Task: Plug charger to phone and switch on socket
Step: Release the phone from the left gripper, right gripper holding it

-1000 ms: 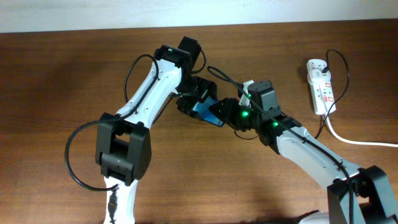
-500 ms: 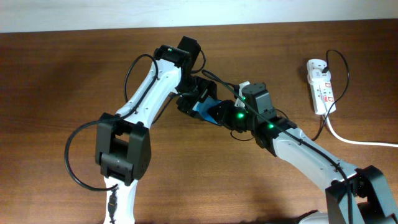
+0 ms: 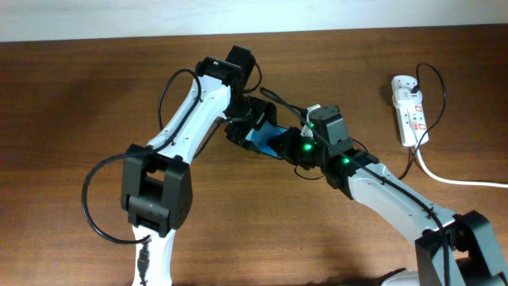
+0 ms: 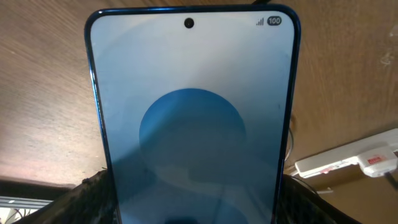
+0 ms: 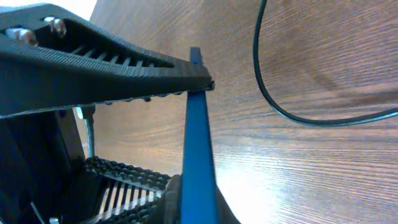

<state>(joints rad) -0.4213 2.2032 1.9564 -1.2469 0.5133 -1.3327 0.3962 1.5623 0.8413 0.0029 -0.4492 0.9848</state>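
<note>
The phone [image 4: 193,124] is held off the table near the middle of the overhead view, its lit screen turned to the left wrist camera. The left claw [image 3: 251,127] is clamped across its width, one pad on each long edge, at the phone's 10 o'clock end; this grip leaves the short ends free, presumably so the port can be reached. At the 4 o'clock end the right claw [image 3: 287,148] has its jaws drawn together; its own camera shows the phone edge-on, with dark tips seeming to flank the blue edge low in the view. I judge it closed beside the phone, not gripping it, though that part is blurred. The charger [image 5: 292,116], a thin black cable, lies loose on the table [image 3: 79,95] at 2 o'clock in that view; its plug tip is not visible, and nothing shows as plugged into the phone. The socket [image 3: 410,111] lies well apart at 3 o'clock from the phone, untouched; plugging and switching both look undone.
</note>
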